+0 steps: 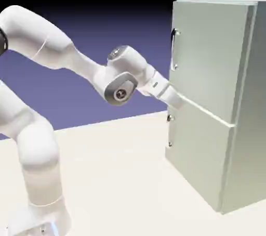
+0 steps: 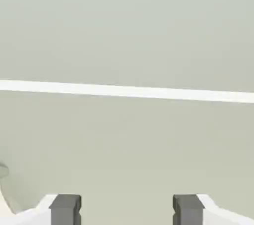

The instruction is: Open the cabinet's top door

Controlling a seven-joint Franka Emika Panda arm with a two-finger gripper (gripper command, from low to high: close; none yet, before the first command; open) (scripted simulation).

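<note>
Pale cream table [image 1: 114, 178] below blue-violet backdrop [image 1: 150, 68]; grey-green upper cabinet door [image 1: 208, 53] at right, beside wide-open, empty white hand [image 1: 174, 102]

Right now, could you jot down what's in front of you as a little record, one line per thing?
cabinet: pale grey-green, two doors stacked
top door: looks closed
top door's handle: curved, silver, at the edge nearer the robot
lower door: shorter, looks closed
white strip: runs between the doors
tool: open, fingertips apart, nothing between them
tool's place: by the cabinet front, near the strip, below the top handle
</note>
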